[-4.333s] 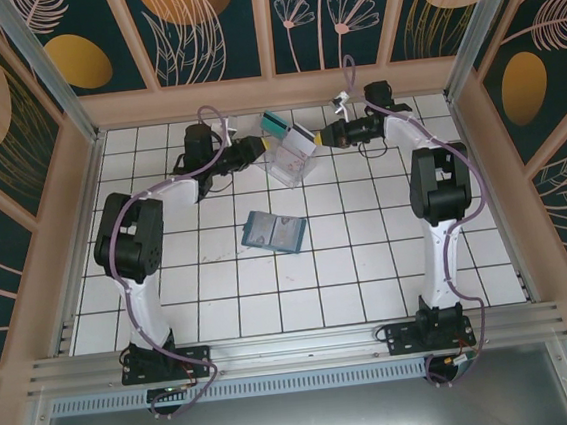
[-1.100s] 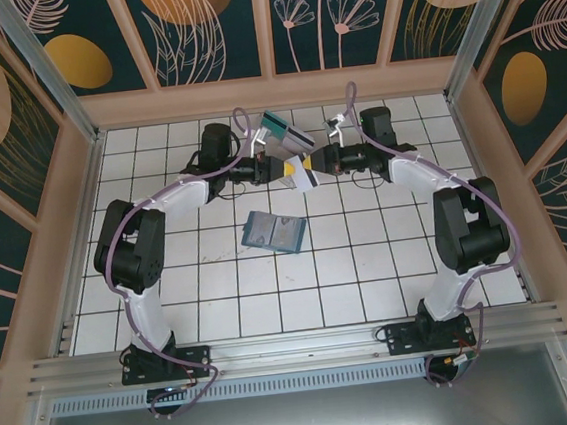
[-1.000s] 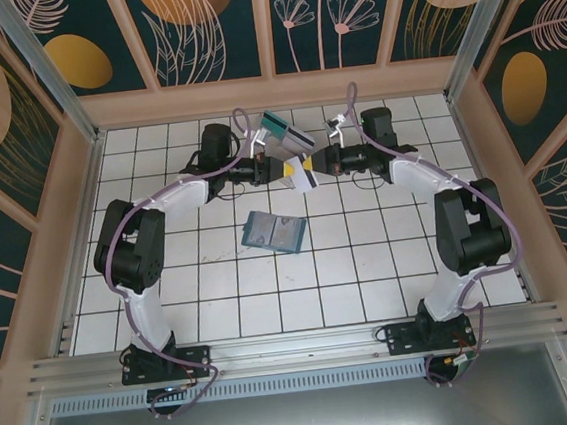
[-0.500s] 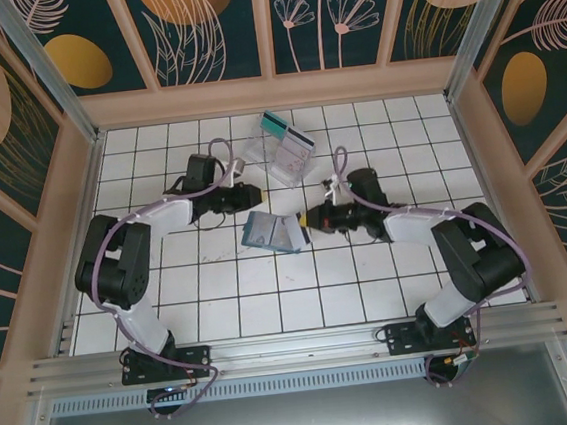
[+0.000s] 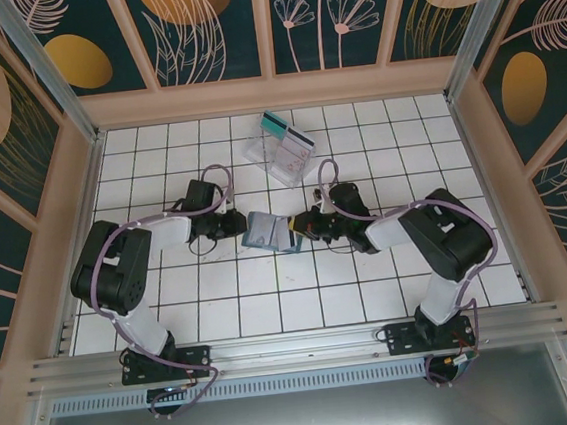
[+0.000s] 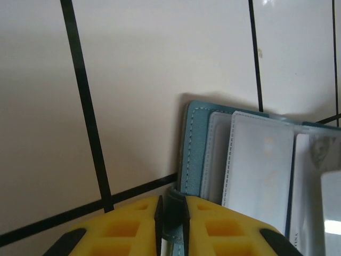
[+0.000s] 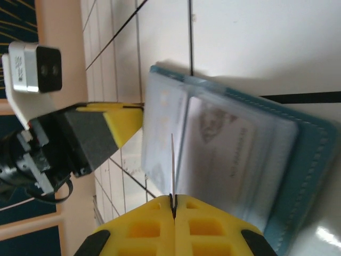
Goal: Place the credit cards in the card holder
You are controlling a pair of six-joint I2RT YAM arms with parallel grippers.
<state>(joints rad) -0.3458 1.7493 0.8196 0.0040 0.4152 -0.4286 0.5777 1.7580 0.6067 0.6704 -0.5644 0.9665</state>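
The card holder (image 5: 268, 231) lies open on the tiled table, its blue-grey slot pockets (image 6: 256, 160) facing up. My left gripper (image 5: 236, 224) is at its left edge, shut on the teal cover (image 6: 171, 205). From the right, my right gripper (image 5: 301, 229) is shut on a whitish credit card (image 7: 172, 160), seen edge-on and standing over the open holder (image 7: 234, 144). That card's corner (image 6: 331, 213) also shows in the left wrist view. The teal-green credit card (image 5: 275, 124) leans in the clear tray at the back.
The clear plastic tray (image 5: 280, 155) stands behind the holder, near the back wall. Wooden walls ring the white tiled table (image 5: 271, 294). The left gripper's body (image 7: 80, 138) sits close to the holder in the right wrist view.
Both arms have come down from the tray to the card holder. The right gripper brought the whitish card over the holder, and the left gripper closed on the holder's left edge.
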